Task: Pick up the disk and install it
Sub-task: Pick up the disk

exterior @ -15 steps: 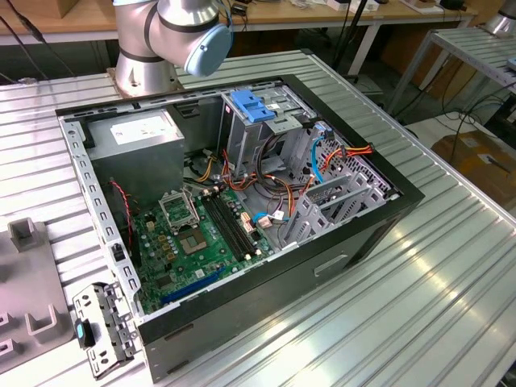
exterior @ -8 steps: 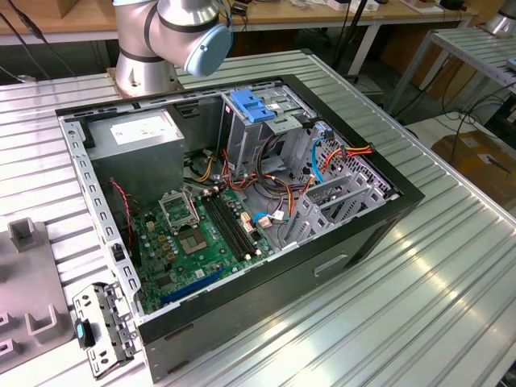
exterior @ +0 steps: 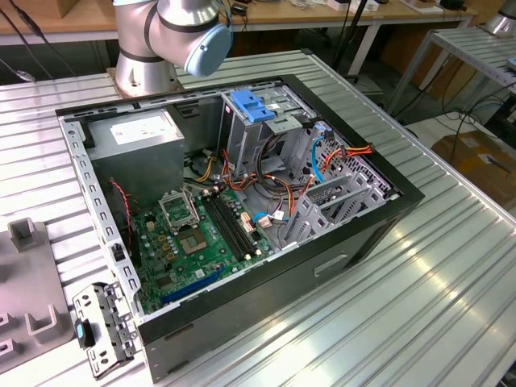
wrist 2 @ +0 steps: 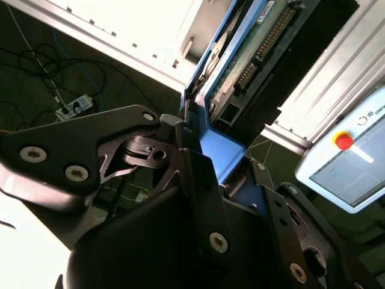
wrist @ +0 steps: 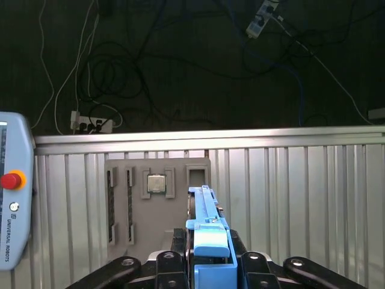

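In both wrist views my gripper is shut on the disk. In the first wrist view the disk stands on edge between the black fingers, its blue plastic side rail facing the camera. The second wrist view shows the disk from its underside: green circuit board, connector row and blue rail, clamped at one end. It hangs in the air above the ribbed metal table, apart from everything else.
The open computer case lies on the table with its motherboard, grey power-supply box and metal drive cage under a blue bracket. A grey fixture plate holds a processor chip. A control pendant lies beside it.
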`<state>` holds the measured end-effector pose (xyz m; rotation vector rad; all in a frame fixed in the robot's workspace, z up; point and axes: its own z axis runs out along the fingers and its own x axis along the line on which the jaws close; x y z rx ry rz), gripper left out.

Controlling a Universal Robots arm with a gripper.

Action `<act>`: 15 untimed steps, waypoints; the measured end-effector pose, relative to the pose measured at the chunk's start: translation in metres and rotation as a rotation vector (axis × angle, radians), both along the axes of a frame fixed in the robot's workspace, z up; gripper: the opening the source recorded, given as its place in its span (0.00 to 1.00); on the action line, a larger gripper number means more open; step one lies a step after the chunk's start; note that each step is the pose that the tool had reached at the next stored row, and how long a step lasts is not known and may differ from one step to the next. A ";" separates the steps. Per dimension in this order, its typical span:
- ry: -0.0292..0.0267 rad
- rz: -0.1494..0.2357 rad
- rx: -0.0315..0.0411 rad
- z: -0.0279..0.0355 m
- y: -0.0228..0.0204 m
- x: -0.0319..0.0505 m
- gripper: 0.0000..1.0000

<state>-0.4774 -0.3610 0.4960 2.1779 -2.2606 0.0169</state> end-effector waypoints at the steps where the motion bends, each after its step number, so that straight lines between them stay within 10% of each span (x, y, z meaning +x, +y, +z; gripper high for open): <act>1: -0.0001 0.000 0.0000 0.0011 0.0000 0.0000 0.37; 15: -0.0001 0.000 0.0001 0.0125 0.0000 0.0000 0.37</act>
